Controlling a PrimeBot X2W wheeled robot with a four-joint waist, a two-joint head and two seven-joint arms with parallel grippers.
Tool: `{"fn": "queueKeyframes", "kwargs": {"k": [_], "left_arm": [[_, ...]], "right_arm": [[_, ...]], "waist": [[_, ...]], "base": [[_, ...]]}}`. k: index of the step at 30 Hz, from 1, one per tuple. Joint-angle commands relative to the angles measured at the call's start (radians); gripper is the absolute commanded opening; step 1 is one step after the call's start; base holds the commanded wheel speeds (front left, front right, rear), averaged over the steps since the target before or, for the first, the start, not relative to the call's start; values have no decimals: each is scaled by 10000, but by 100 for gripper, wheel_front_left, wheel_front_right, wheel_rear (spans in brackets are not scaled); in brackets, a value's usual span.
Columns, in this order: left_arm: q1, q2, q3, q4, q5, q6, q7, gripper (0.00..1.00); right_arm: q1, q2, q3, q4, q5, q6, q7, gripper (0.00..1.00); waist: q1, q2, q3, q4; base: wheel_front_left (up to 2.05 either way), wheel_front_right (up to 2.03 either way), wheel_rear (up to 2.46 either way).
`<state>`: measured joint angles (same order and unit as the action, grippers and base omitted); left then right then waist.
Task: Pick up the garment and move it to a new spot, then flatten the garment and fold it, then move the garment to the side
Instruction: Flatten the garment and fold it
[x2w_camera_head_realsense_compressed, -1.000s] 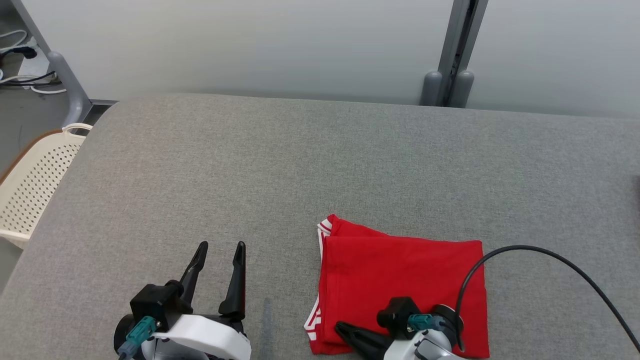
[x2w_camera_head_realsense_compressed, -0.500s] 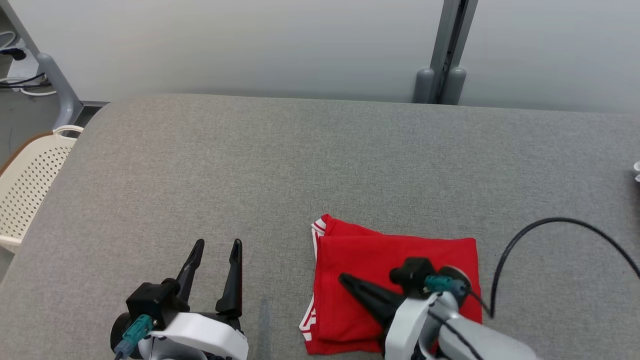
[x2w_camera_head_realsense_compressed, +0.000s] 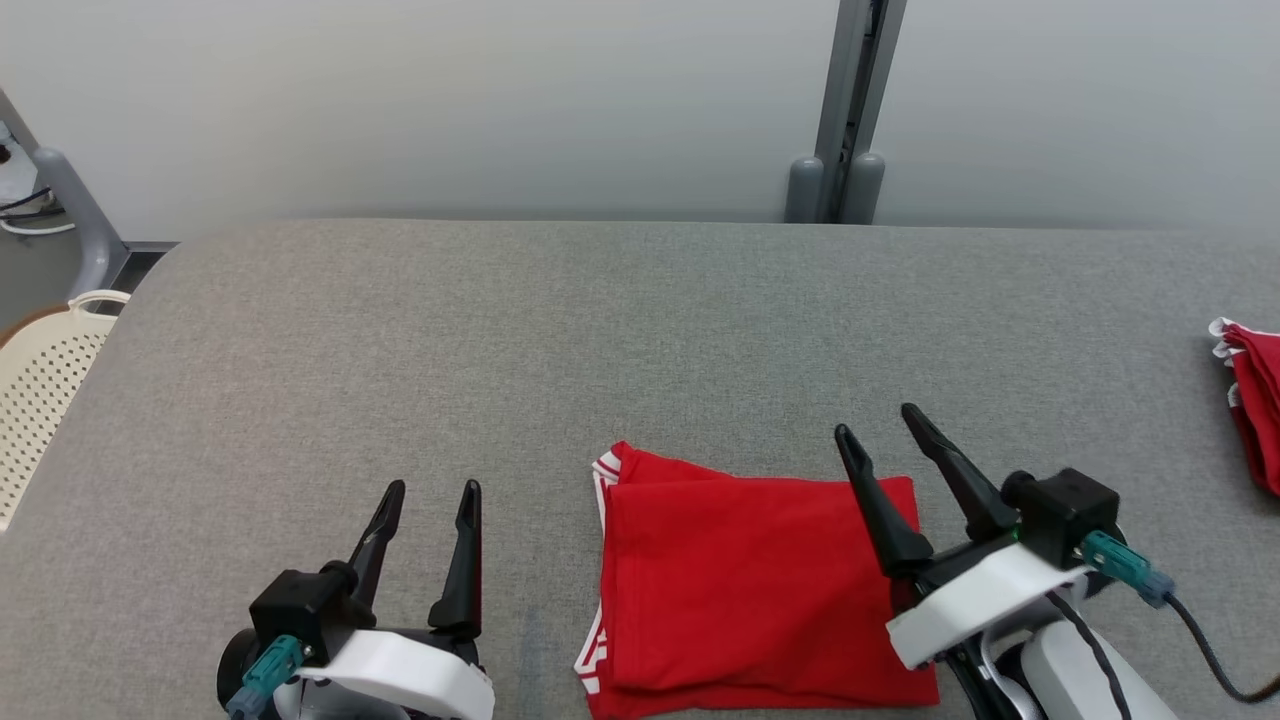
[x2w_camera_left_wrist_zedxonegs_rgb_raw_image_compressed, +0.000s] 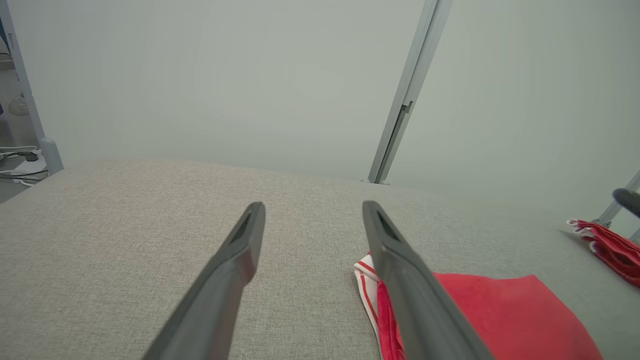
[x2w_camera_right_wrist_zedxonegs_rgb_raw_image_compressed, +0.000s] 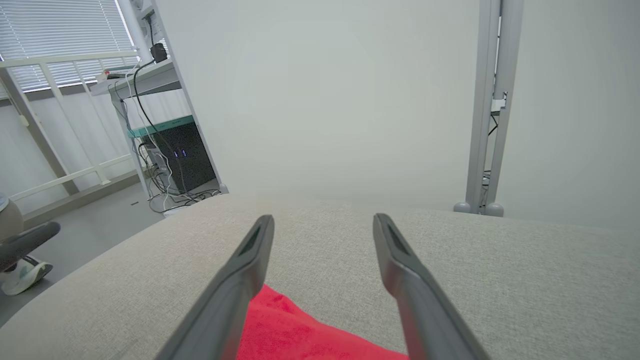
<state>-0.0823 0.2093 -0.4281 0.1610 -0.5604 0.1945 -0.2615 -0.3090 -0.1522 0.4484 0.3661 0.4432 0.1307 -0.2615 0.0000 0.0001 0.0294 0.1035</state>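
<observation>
Grey fabric-covered surface (x2w_camera_head_realsense_compressed: 400, 330), broad and mostly bare, backed by a pale wall. Near its front edge, right of centre: folded red garment (x2w_camera_head_realsense_compressed: 740, 590) with white-striped trim, lying flat in a neat rectangle, layers stacked. Left gripper (x2w_camera_head_realsense_compressed: 433, 487) parked to the garment's left, apart from the cloth, fingers spread wide and holding nothing. Right gripper (x2w_camera_head_realsense_compressed: 875, 420) above the garment's right edge, likewise spread wide and empty; not touching the cloth.

Probably light, soft and limp, with no stiffness of its own; likely to sag and shed its folds if lifted by one corner or by the top layer alone. Best pinched through all layers at a folded edge, or taken at two points at once.

Offered by the head view: a second red cloth (x2w_camera_head_realsense_compressed: 1255, 400) at the far right of the surface, and a cream perforated basket (x2w_camera_head_realsense_compressed: 40, 400) off the left edge. Offered by the right wrist view: a dark computer tower (x2w_camera_right_wrist_zedxonegs_rgb_raw_image_compressed: 192, 160) with cables beyond the surface, plus a red corner of the garment beneath the fingers.
</observation>
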Motion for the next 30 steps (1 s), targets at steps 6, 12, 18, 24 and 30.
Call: {"fn": "queueKeyframes", "kwargs": {"k": [6,12,18,24,30], "left_arm": [[152,49,134,-2,179,43,-39,100],[375,48,348,-21,371,83,-41,100],[631,-49,682,-106,642,86,-41,100],[941,-253,1049,-152,888,-50,-42,100],[1110,-433,1279,-87,1162,-203,-42,100]], "right_arm": [[1411,551,-1995,-1025,-1065,4,-47,100],[2337,898,-3192,-1785,-1583,4,-48,100],[2764,974,-3827,-2156,-1924,4,11,100],[3007,986,-4386,-2249,-1923,4,-3,100],[3091,989,-4559,-2187,-2074,4,-19,100]], "waist": [[0,-1,-169,-231],[0,-1,-300,-396],[0,-1,-358,-512],[0,-1,-455,-535],[0,-1,-537,-503]], "base": [[0,0,0],[0,0,0],[0,0,0],[0,0,0],[0,0,0]]}}
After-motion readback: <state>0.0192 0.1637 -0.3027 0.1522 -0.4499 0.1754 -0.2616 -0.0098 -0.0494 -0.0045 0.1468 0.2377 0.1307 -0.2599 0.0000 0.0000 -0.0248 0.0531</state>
